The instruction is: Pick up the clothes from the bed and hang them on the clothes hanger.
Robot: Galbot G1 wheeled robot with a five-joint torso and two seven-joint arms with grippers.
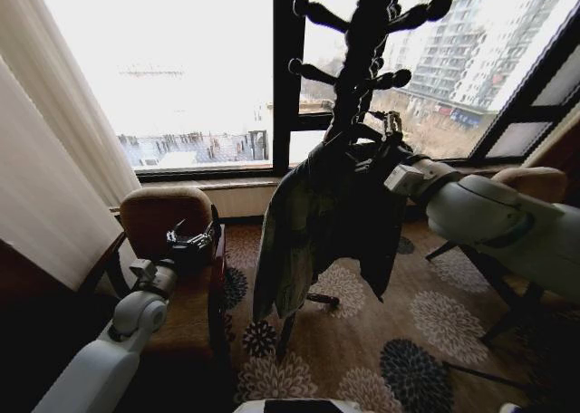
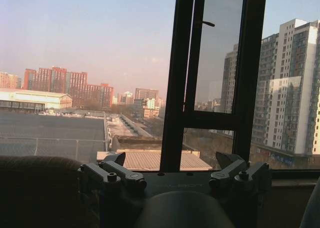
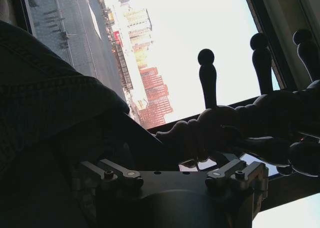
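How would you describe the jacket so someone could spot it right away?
Start at the big window, then find the dark turned-wood coat stand in front of its frame. The jacket hangs in limp folds from the stand's lower part, with the right pincer at its top. It is the only fabric draped there; the brown armchair beside it is bare.

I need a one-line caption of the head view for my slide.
Denim jacket hanging on a dark coat stand by the window, right gripper at its collar, left gripper idle over an armchair.
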